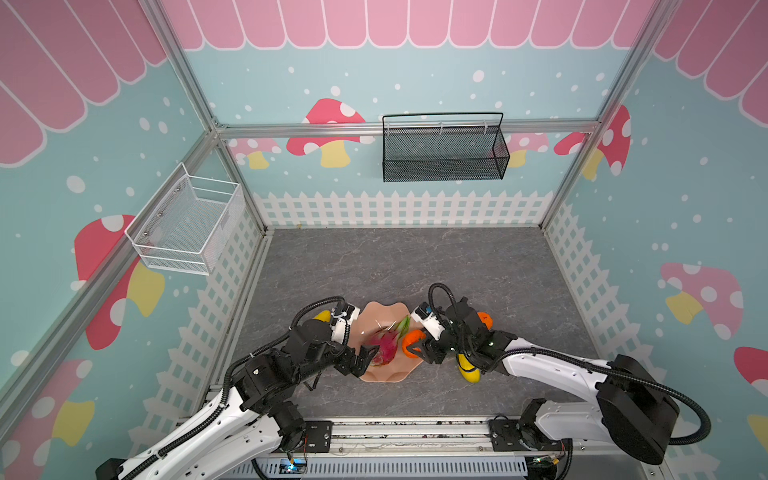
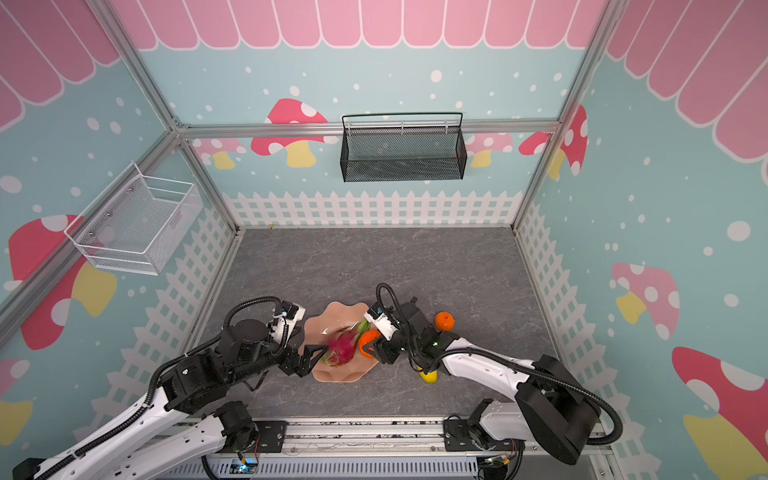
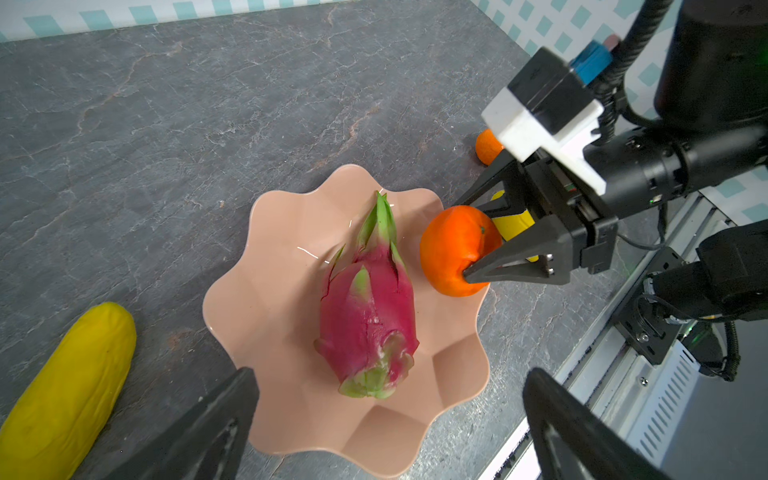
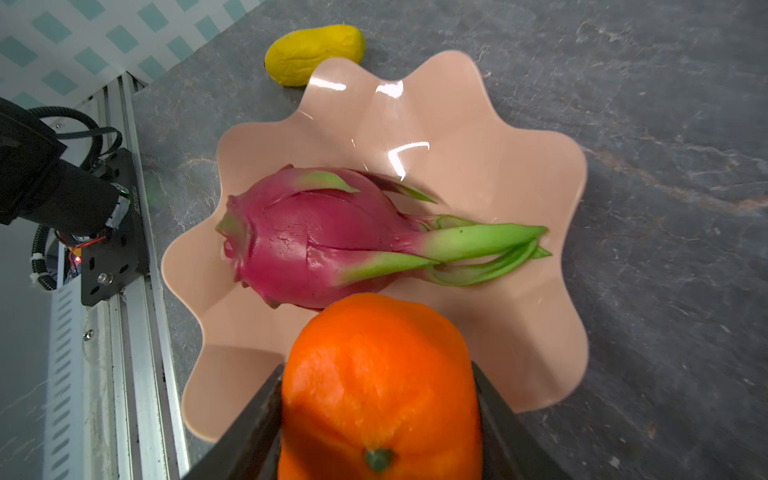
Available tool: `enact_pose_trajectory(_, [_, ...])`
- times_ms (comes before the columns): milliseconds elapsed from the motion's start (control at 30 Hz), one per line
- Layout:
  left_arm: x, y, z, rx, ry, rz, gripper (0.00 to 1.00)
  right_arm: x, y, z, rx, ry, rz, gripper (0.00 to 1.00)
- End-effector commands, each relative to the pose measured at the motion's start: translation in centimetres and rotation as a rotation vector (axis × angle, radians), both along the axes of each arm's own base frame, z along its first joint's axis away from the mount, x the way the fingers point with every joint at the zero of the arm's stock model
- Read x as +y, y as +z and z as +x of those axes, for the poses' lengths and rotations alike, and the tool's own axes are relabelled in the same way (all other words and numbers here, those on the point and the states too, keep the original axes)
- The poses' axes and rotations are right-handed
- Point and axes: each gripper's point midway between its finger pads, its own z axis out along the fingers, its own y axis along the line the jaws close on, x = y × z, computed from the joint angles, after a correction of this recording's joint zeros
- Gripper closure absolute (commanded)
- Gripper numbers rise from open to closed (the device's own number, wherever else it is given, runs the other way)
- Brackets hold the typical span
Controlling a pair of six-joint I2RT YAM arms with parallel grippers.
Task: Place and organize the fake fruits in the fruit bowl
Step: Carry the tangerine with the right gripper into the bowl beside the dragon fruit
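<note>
The right gripper (image 3: 462, 240) clamps a round plastic orange (image 4: 374, 365) at the right rim of the peach-pink scalloped fruit bowl (image 3: 286, 291), where a magenta dragon fruit with green tips (image 3: 368, 316) lies. The left gripper (image 1: 369, 358), jaws wide apart, hovers at the bowl's near-left edge. A second orange (image 2: 444, 321) and two yellow ribbed fruits (image 3: 70, 386) (image 1: 469, 372) lie on the grey stone-patterned tabletop (image 3: 166, 124).

Both top views look down; close wrist views share the bowl (image 3: 270, 291) (image 4: 478, 187).
</note>
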Motion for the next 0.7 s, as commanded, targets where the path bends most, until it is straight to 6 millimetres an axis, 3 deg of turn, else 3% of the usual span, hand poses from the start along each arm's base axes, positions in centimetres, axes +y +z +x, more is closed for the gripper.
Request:
enact_pose_trajectory(0, [0.0,0.0,-0.1,0.011,-0.003,-0.002,0.00,1.3,1.3,0.8,-0.056,0.019,0.025,0.44])
enact_pose_trajectory(433, [0.0,-0.2,-0.1,0.019,-0.007,0.001,0.00,1.5,0.5,2.3,-0.087,-0.004,-0.040,0.32])
enact_pose_trajectory(667, [-0.1,-0.1,-0.1,0.021,-0.010,-0.003,0.00,0.5,1.9,3.5,-0.144,-0.071,-0.072,0.22])
